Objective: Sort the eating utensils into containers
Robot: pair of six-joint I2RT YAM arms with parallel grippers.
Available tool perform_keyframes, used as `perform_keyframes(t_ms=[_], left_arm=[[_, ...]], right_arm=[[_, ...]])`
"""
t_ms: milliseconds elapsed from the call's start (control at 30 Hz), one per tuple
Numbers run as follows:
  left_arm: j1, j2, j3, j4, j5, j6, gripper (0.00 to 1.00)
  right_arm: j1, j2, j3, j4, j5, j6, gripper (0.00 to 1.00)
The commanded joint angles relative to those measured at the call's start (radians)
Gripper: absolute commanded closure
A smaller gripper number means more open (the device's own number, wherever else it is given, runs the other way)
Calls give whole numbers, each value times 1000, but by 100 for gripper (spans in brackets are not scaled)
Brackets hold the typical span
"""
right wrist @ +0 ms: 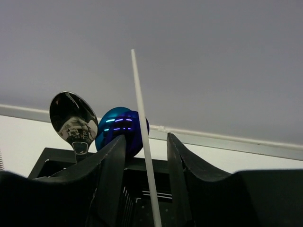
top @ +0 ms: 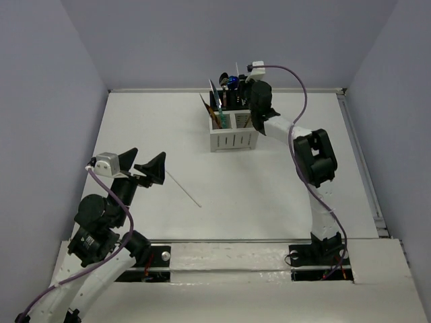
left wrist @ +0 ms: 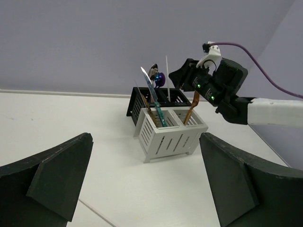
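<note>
A robotics lab cell; plain grey walls (top: 60,74) box in a white tabletop (top: 269,195); two cabled arms (top: 316,161) are bolted at its edge.

slotted white-and-black four-compartment caddy (top: 232,131) sitting far-middle on the white table (top: 283,195), colour-handled metal utensils (left wrist: 158,111) standing inside, right gripper (right wrist: 146,142) over its back compartments, thin white stick (top: 184,188) lying flat front-left, just beside left gripper (top: 147,161)

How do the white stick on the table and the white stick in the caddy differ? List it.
Pose: the stick on the table lies flat; the stick in the caddy stands nearly upright in a black compartment.
Surroundings: the table stick lies alone near the open left gripper; the caddy stick rises between the right gripper's parted fingers, beside a silver spoon.
Shared: both are thin and plain white.
</note>
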Motion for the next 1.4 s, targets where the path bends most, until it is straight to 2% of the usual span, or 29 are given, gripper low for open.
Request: perform_keyframes(t_ms=[0,100,267,367,500,567,600,733,767,800,833,900,933,1067,1167,1367], left_arm=[[-4,2,-9,41,-3,3,1],[-4,-3,-9,41,-4,3,1],[-4,-3,-9,41,-3,4,1],[-4,-3,-9,42,-3,3,1],[-4,-3,-7,42,-3,1,1],[-4,-3,-7,41,-4,1,1],[-4,-1,-7,41,-4,0,1],[-4,-3,-7,38,-6,-2,1],[-4,-3,-7,38,-6,-2,1],[-4,-3,-6,39,-6,-3,1],[-4,-4,-6,38,-7,-2,1],[-4,-6,-4,38,-14,1,1],[-4,-9,-4,38,-18,1,1],[-4,-32,-4,35,-58,3,1],[-4,-55,-7,36,-84,3,1],[-4,-52,-7,38,-73,3,1]], right_arm=[[0,-111,-23,59,-24,-9,50],[0,-163,-72,80,-33,-8,45],[0,-291,-167,71,-101,69,44],[33,-391,-236,-14,-176,84,47],[126,-466,-267,-241,-237,93,56],[207,-491,-293,-360,-291,100,55],[238,-497,-317,-384,-287,109,49],[375,-470,-322,-577,-305,115,39],[417,-439,-302,-626,-305,106,37],[437,-419,-288,-697,-302,104,28],[456,-399,-273,-725,-299,101,24],[508,-334,-233,-783,-270,86,16],[523,-307,-215,-806,-265,74,16],[568,-200,-133,-869,-218,64,21],[588,-140,-78,-910,-221,77,33],[635,-48,15,-1007,-204,54,39]])
